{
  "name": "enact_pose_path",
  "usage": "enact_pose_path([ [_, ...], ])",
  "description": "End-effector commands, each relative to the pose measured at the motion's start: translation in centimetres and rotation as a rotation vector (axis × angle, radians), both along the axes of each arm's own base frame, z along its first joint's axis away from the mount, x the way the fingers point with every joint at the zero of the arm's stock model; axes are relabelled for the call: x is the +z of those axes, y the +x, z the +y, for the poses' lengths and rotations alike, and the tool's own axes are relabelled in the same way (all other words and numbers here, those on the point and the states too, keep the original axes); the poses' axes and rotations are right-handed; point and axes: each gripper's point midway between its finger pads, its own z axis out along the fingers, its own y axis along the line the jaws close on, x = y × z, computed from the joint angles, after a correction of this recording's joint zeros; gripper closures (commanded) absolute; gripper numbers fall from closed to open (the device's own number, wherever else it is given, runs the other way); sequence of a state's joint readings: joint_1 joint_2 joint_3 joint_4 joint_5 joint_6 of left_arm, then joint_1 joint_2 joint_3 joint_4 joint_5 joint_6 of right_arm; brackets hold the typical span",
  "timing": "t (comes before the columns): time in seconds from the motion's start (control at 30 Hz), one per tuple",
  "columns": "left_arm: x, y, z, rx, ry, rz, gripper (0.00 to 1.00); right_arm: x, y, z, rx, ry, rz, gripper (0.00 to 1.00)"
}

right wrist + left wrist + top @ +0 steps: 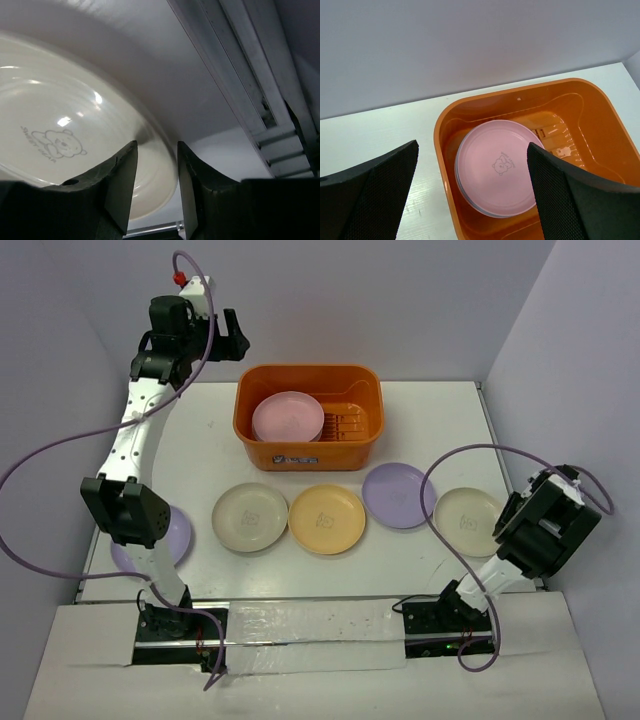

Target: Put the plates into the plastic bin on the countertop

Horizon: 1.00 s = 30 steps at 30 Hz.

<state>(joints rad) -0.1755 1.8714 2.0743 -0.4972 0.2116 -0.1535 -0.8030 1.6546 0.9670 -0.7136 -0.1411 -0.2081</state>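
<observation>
Straddling the rim of the cream plate (55, 115) at the right end of the worktop (200, 430), the right end effector (156, 150) is standing half-open, not yet clamped, on a likely light, stiff, slippery part best pinched there.

A pale grey wall (470, 45) rises beyond the left gripper (472, 147); an aluminium rail (235, 85) runs past, just right of the right gripper (156, 167).
</observation>
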Motion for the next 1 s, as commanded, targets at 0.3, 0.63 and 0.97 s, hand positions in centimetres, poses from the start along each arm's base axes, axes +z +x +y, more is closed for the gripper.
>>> enact_pose_path([
  [0.3,2.3,-2.1,1.9,0.046,0.013,-0.041,0.05,3.6,2.6,-1.5,0.079,0.029,-0.112,1.00],
  [0.63,0.0,-2.3,6.5,0.123,-0.063,0.041,0.01,15.6,5.5,-0.1,0.212,-0.025,-0.436,1.00],
  [0.97,-3.2,-5.2,15.8,0.255,-0.051,0.108,0.01,23.5,16.5,12.2,0.275,0.100,-0.797,1.00],
])
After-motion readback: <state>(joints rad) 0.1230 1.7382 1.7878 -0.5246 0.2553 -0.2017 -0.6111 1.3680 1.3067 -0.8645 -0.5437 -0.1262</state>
